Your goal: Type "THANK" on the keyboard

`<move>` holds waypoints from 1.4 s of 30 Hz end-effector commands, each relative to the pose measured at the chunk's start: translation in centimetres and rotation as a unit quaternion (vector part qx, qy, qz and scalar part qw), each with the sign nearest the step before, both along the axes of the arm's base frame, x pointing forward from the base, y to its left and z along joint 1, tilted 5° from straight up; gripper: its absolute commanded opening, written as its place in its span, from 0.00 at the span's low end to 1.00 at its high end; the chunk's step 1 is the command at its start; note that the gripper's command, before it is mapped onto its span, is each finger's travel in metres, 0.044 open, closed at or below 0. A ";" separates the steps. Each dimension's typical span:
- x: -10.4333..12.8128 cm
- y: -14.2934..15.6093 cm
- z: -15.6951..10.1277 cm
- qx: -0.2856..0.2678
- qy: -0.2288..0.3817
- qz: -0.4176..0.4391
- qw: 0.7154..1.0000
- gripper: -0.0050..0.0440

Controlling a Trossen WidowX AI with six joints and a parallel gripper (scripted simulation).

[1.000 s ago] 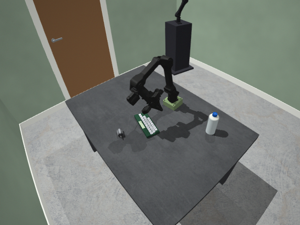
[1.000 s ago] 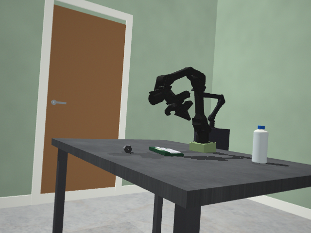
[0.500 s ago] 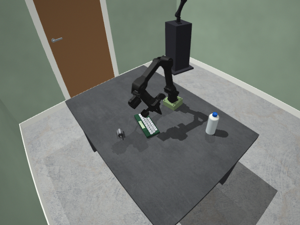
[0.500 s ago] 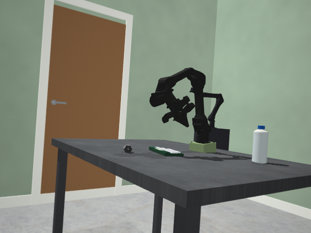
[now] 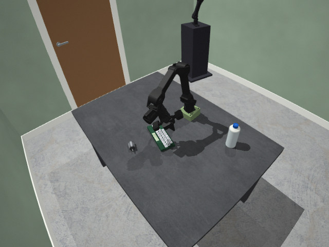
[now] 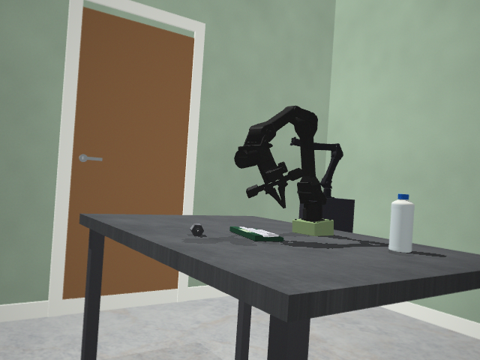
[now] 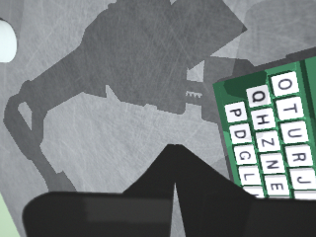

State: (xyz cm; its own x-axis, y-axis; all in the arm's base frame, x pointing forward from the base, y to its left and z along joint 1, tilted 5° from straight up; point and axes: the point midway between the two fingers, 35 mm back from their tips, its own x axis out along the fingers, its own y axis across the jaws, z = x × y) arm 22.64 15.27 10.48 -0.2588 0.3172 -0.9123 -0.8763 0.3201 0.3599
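Note:
A small green keyboard [image 5: 158,137] with white letter keys lies on the dark table; it also shows in the exterior view [image 6: 256,233]. In the wrist view part of the keyboard [image 7: 269,135] sits at the right edge, with keys such as O, Q, T, H, U, Z, N, E readable. Its display strip [image 5: 154,137] is too small to read. My gripper [image 6: 282,203] is shut and empty, pointing down above the table near the keyboard's arm-side end. Its fingertips [image 7: 174,148] lie left of the key block in the wrist view.
A white bottle with a blue cap [image 5: 232,135] stands right of the arm base [image 5: 190,112]. A small dark metal nut-like part [image 5: 131,146] lies left of the keyboard. A black pedestal [image 5: 195,51] stands behind the table.

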 end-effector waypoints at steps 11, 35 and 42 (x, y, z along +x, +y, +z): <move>1.8 0.1 -2.8 -0.125 -0.010 -0.248 0.961 0.00; 4.3 0.7 -4.9 -0.169 -0.044 -0.581 0.795 0.00; 4.5 0.8 -4.4 -0.161 -0.046 -0.582 0.796 0.00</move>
